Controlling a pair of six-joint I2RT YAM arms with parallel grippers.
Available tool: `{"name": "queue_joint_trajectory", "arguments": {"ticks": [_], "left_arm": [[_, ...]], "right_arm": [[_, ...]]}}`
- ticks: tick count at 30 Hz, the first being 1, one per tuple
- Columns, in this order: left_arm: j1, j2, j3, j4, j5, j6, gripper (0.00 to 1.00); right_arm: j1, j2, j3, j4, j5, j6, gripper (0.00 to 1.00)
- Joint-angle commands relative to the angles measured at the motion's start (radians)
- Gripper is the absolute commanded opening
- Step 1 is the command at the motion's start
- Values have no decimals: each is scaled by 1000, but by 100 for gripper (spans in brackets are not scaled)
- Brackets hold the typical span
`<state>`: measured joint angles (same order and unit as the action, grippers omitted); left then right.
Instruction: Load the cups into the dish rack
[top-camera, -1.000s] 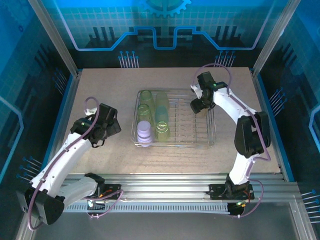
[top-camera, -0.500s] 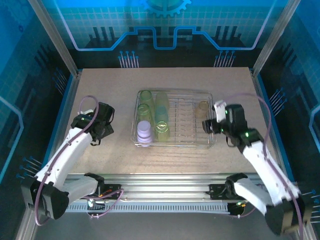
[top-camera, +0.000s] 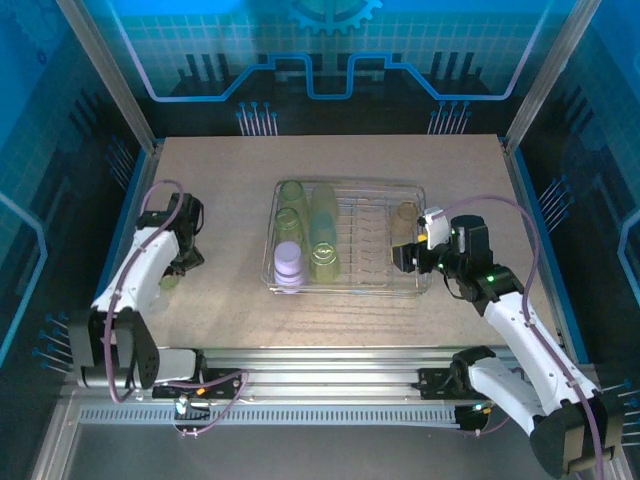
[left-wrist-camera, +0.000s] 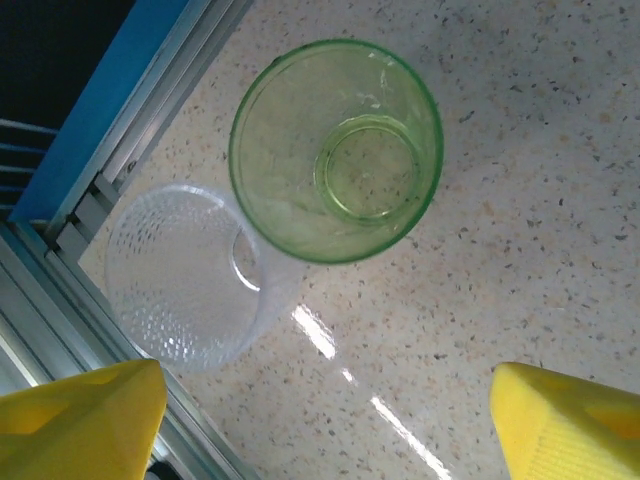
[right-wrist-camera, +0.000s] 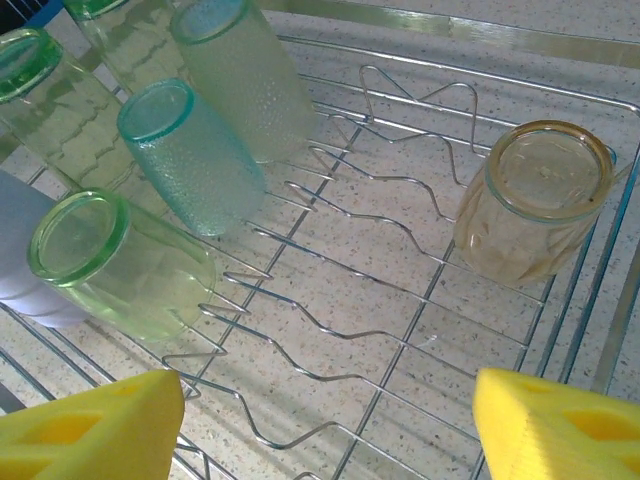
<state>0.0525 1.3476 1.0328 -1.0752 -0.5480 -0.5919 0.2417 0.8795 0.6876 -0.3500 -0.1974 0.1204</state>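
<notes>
We are finding the dish rack (top-camera: 375, 262) sitting mid-surface (top-camera: 230, 170). A cluster of cups (top-camera: 305, 235) is resting in its left half, while a lone tumbler (right-wrist-camera: 535, 200) is sitting near its right rear corner. By the surface's left edge, an upright tumbler (left-wrist-camera: 335, 150) is standing just beside an edge-side tumbler (left-wrist-camera: 180, 275), both below the left tool (left-wrist-camera: 325, 420).

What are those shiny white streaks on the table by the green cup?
Left wrist view: they are glare, light bouncing off the smooth table, just below the green cup, which looks sharp. Right wrist view: the dish rack wires glint the same way. Top external view: blue light glows on the back walls.
</notes>
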Motion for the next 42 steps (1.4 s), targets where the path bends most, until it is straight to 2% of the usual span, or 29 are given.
{"name": "queue_joint_trajectory", "arguments": {"ticks": [1,11,17,19,21,23,26,32,36,39,42], "left_arm": [[19,60,61,41,29,96,80],[110,251,100,141,95,180,67],[122,303,133,175,152,203,56],[122,324,146,175,163,206,50],[122,350,160,169,168,210,37],[122,368,164,169,173,213,28],[122,381,162,166,177,209,24],[122,372,148,173,177,209,14],[122,352,148,163,213,215,0],[119,273,142,154,267,218,0],[118,125,123,155,389,234,0]], "right_arm": [[-10,-2,40,22,-24,7,76],[-8,-65,47,-59,0,28,73],[-8,-96,16,-62,6,45,73],[-8,-90,17,-67,5,40,73],[-8,-86,25,-72,7,37,72],[-8,-86,29,-74,11,35,72],[-9,-94,34,-79,27,34,72],[-8,-115,28,-75,45,33,73],[-8,-128,28,-81,58,37,73],[-8,-146,24,-86,95,43,72],[-10,-183,-1,-66,160,54,71]]}}
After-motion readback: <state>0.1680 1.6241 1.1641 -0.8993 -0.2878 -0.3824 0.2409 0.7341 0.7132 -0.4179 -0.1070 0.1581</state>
